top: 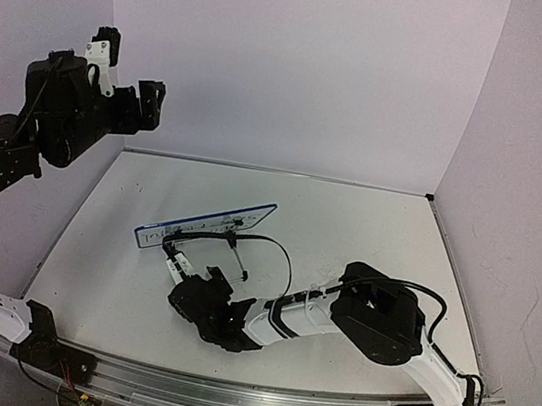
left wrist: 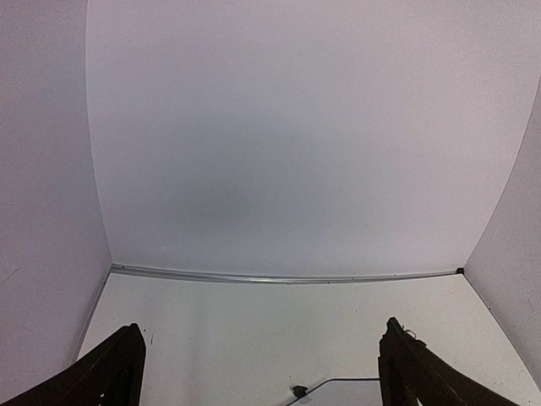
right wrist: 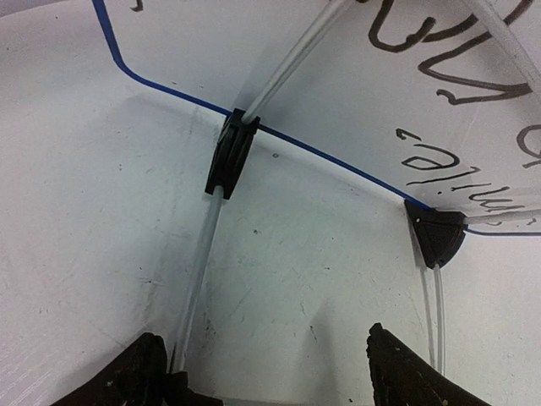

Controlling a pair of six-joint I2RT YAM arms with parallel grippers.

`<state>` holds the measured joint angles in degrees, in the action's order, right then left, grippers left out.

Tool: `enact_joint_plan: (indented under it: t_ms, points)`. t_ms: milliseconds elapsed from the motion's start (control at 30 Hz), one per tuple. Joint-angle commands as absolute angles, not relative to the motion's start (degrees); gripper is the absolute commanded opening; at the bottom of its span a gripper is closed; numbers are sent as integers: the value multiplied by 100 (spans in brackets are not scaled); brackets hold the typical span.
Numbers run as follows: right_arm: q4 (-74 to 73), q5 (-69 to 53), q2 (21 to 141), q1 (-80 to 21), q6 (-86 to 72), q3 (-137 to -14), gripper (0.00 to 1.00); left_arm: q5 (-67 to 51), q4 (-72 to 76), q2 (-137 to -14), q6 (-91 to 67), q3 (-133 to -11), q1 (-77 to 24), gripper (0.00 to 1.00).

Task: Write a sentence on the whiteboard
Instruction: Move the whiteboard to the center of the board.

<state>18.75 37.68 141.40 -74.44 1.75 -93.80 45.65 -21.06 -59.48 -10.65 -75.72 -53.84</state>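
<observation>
Low over the table (top: 378, 228), the right gripper (right wrist: 262, 364) has its jaws spread wide, gripping nothing; a stand wire (right wrist: 203, 254) runs just inside one finger. Just beyond, the whiteboard (top: 208, 222) stands tilted mid-table, bearing writing. The left gripper (left wrist: 262, 334), raised high, gapes empty.

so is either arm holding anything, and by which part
Nothing is held. The left end effector hangs open in the air; the right end effector is open by the wire stand of the whiteboard.
</observation>
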Motion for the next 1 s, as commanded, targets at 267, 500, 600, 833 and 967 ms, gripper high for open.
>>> enact_joint_plan:
  t_ms: [267, 500, 600, 833, 967]
  points:
    - [1974, 4264, 13408, -6840, -945, -8222, 84, 4432, -2120, -6384, -1399, -7693, -5379, 98]
    - [2107, 4158, 12692, -6427, -1374, -7168, 86, 4258, -2161, -6619, -1623, -7534, -5033, 99]
    - [2109, 4144, 12488, -6331, -1425, -6862, 88, 3482, -2192, -6684, -1921, -7247, -4317, 98]
    - [2230, 3589, 11672, -6264, -1263, -6323, 98, 676, -2208, -7619, -2539, -6613, -2419, 87]
    - [1916, 3361, 11003, -6126, -1393, -6120, 98, 81, -2029, -8458, -2582, -6339, -2160, 76]
